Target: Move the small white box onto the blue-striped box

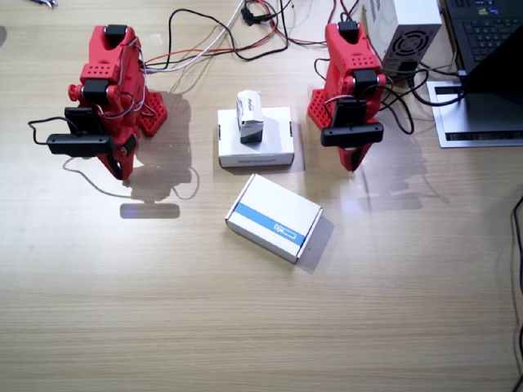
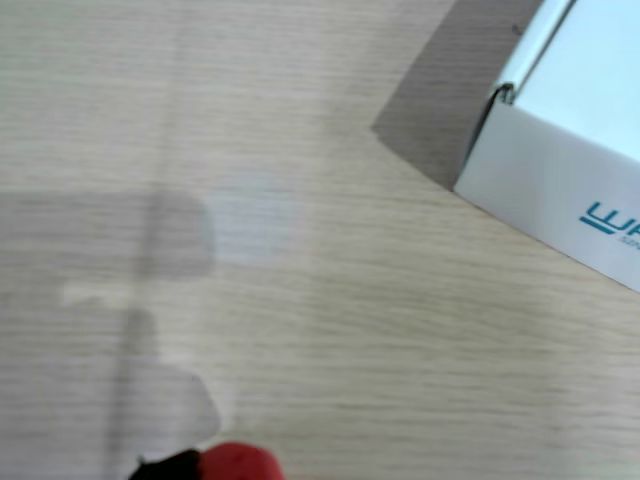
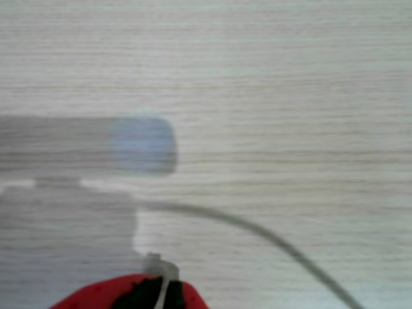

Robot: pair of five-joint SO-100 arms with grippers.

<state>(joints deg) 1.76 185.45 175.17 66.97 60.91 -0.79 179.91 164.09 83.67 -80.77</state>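
Arms: I count two red arms, the right arm (image 1: 110, 90) and the left arm (image 1: 351, 77), both folded up at the far side of the table (image 1: 245, 327).
Boxes: I count three: the small white box (image 1: 250, 117), the plain white flat box (image 1: 256, 139) and the blue-striped box (image 1: 274, 217).
Small white box, place: it sits on top of the plain white flat box, between the two arms, well apart from both grippers.
Small white box, heading: its long axis runs roughly away from me toward the far edge, slightly tilted; the dark grey face points at the near side, the red lettering is on the far part.
Blue-striped box: it lies flat on the table just nearer than the plain box, turned diagonally, with the blue band along its near long edge; a corner of it shows in a wrist view (image 2: 560, 170).
Right gripper (image 1: 122, 167): I see nothing at its tip, but I cannot tell how far the jaws are parted.
Left gripper (image 1: 353, 159): nothing at its tip either; jaw gap I cannot tell.
Other: a tangle of cables (image 1: 237, 33), a grey power supply (image 1: 404, 33) and a laptop (image 1: 482, 49) at the far edge.
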